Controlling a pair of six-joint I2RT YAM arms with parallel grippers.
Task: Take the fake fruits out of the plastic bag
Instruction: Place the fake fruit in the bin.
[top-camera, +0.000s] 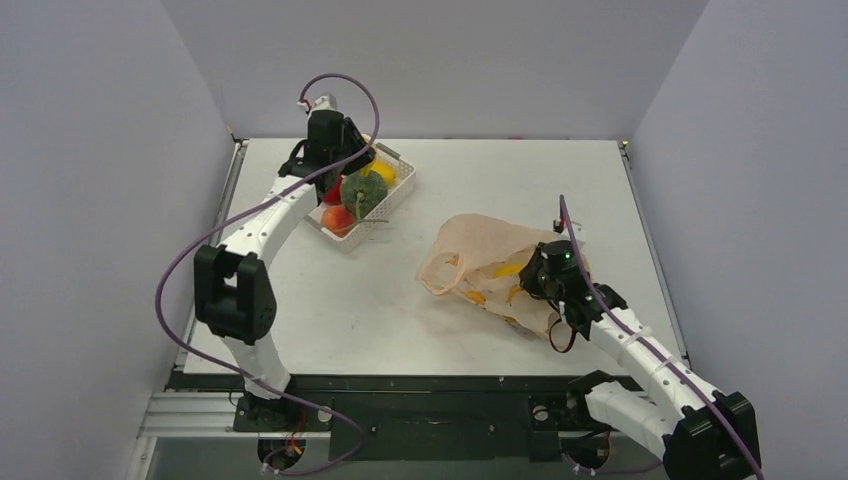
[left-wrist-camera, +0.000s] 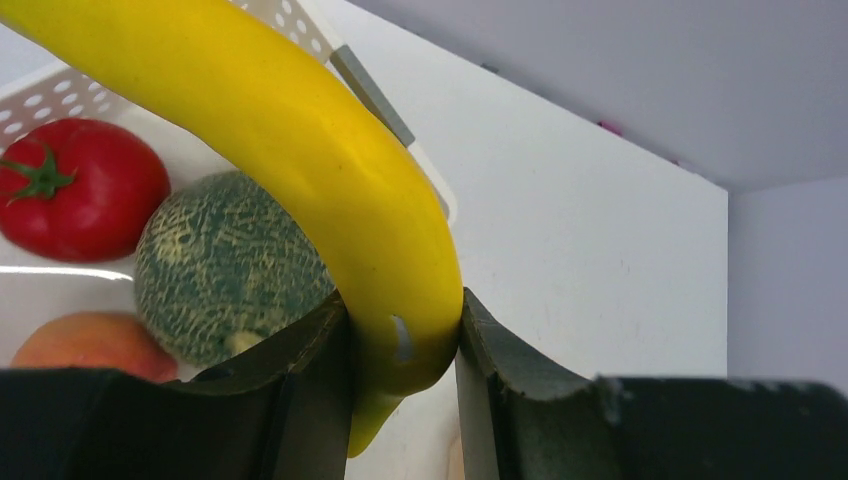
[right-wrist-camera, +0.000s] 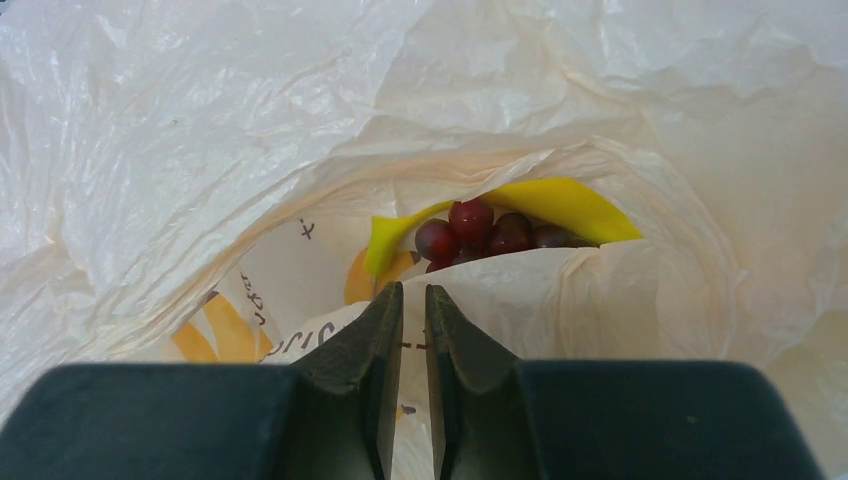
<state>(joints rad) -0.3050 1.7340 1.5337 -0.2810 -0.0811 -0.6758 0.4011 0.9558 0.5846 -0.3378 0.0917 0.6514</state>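
Note:
My left gripper (top-camera: 356, 160) (left-wrist-camera: 402, 318) is shut on a yellow banana (left-wrist-camera: 300, 150) and holds it over the white basket (top-camera: 404, 183). In the basket lie a red fruit (left-wrist-camera: 80, 190), a dark green melon (top-camera: 363, 193) (left-wrist-camera: 225, 265) and an orange-pink peach (left-wrist-camera: 90, 345). The pale-orange plastic bag (top-camera: 480, 245) lies crumpled at centre right. My right gripper (top-camera: 532, 280) (right-wrist-camera: 413, 292) is slightly open by the bag's near film at its mouth. Inside the bag I see a dark purple grape bunch (right-wrist-camera: 480, 235) and a yellow fruit (right-wrist-camera: 565, 205) behind it.
The basket stands at the back left of the white table (top-camera: 330, 320), near the left edge. Grey walls close in the back and both sides. The bag's loop handle (top-camera: 440, 278) points left toward the table's middle.

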